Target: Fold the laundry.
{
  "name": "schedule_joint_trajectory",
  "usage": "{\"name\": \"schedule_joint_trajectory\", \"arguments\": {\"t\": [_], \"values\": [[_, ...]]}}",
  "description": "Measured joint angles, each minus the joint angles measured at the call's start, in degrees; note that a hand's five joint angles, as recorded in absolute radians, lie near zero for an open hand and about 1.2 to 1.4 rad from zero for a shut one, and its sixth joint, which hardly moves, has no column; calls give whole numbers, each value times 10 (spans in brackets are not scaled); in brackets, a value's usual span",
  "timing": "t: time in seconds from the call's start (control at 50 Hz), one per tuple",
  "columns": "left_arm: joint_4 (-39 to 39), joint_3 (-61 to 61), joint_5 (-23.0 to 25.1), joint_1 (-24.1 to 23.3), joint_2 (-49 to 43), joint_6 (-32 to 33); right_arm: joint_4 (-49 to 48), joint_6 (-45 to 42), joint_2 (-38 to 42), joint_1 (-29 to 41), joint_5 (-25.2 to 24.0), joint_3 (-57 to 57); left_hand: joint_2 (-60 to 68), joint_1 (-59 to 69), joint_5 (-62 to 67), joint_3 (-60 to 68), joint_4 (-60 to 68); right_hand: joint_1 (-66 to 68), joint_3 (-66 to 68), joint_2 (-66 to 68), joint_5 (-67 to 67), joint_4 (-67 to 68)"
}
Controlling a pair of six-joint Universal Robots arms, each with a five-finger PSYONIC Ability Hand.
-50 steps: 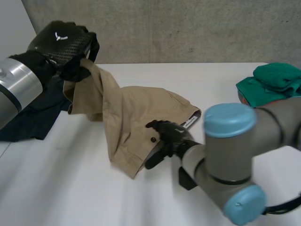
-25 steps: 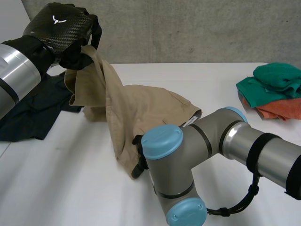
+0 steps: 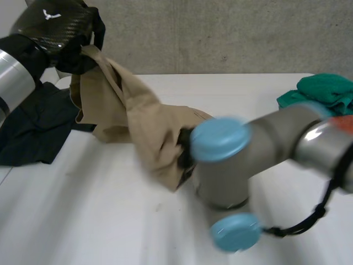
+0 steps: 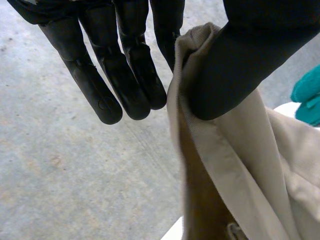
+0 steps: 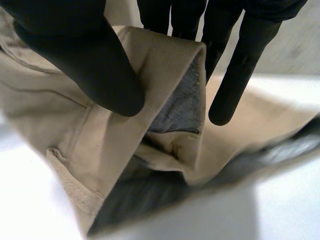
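Observation:
A tan garment (image 3: 143, 124) hangs from the upper left down to the table's middle. My left hand (image 3: 52, 27) holds its top edge up in the air. In the left wrist view the thumb (image 4: 235, 65) pinches a hem of the tan cloth (image 4: 250, 165) against a finger, while the other fingers (image 4: 125, 65) stay straight. My right hand (image 5: 75, 55) is shut on the garment's low end. Its thumb and fingers clamp a folded band of the tan cloth (image 5: 160, 65), whose grey lining shows. In the head view the right arm's wrist (image 3: 220, 160) covers that hand.
A dark navy garment (image 3: 33, 124) lies at the table's left edge, under the left arm. A green cloth (image 3: 322, 91) is bunched at the back right. A grey wall stands behind the table.
The right hand has closed on the garment's lower edge. The left hand has lifted its end of the cloth higher.

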Motion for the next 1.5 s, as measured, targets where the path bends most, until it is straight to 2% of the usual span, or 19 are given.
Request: {"name": "schedule_joint_trajectory", "arguments": {"t": [0.08, 0.22, 0.3, 0.42, 0.54, 0.64, 0.78, 0.86, 0.94, 1.06, 1.16, 1.28, 1.32, 1.34, 1.36, 1.38, 1.4, 1.48, 1.5], "values": [[-18, -1, 14, 17, 24, -2, 1, -95, -122, -90, -59, 25, 0, 0, 0, 0, 0, 0, 0, 0, 2, 1], [-76, -13, 81, 59, 49, 0, 38, -265, -239, -225, -172, -2, 0, 0, 0, 0, 0, 11, 0, 0, 4, 1], [-105, -24, 129, 79, 44, 1, 93, -314, -247, -271, -211, -39, 0, 0, 0, 0, 0, 17, 0, 0, 7, 2], [-109, -31, 181, 93, -39, 8, 172, -359, -180, -301, -249, -92, 0, 0, 0, 0, 0, 19, 1, 0, 7, 2], [-63, 36, 171, 71, -174, 23, 146, -407, -69, -293, -243, -149, 0, 0, 0, 1, 0, 19, 3, 0, 7, 2], [1, 158, 134, 44, -267, 30, 33, -434, 12, -278, -225, -225, 1, 0, 0, 1, 0, 19, 3, 0, 7, 2], [114, 313, 39, 18, -297, -5, -193, -420, 54, -272, -193, -333, 1, 0, 0, 1, 0, 19, 3, 0, 7, 2], [174, 343, -12, 9, -276, -50, -253, -397, 51, -275, -191, -373, 1, 0, 0, 1, 0, 19, 3, 0, 7, 2], [210, 330, -34, 3, -255, -87, -228, -377, 42, -278, -206, -395, 1, 0, 10, 1, 0, 19, 3, 0, 7, 2], [217, 227, -13, -1, -221, -98, -70, -365, 19, -289, -248, -373, 1, 0, 11, 1, 0, 19, 3, 0, 7, 2], [210, 108, 22, 0, -212, -66, 40, -384, 8, -304, -266, -291, 1, 0, 11, 1, 0, 19, 3, 0, 7, 2], [206, 8, 41, 1, -251, -9, 69, -440, 13, -311, -276, -165, -12, -3, 7, -9, -11, 19, 3, 0, 7, 2], [202, -17, 43, 0, -276, 14, 54, -462, 22, -310, -277, -119, -74, -60, -47, -70, -70, 19, 3, 0, 7, 2], [200, -25, 44, -1, -287, 24, 44, -470, 26, -309, -277, -101, -160, -162, -139, -154, -162, 19, 3, 0, 7, 2], [195, -33, 44, -2, -301, 37, 31, -478, 32, -307, -276, -81, -207, -201, -176, -190, -198, 9, -12, -18, -9, -14], [187, -40, 44, -4, -315, 51, 15, -485, 38, -304, -273, -59, -307, -306, -279, -299, -302, -33, -67, -70, -66, -72], [183, -42, 43, -5, -321, 58, 6, -488, 41, -302, -271, -49, -330, -329, -302, -322, -324, -70, -106, -109, -106, -111], [132, -48, 39, -7, -341, 106, -39, -491, 48, -294, -241, -5, -504, -488, -487, -493, -507, -385, -412, -426, -424, -419], [114, -47, 37, -7, -340, 117, -46, -489, 47, -293, -231, 2, -529, -512, -512, -523, -532, -423, -455, -463, -470, -465]]}}
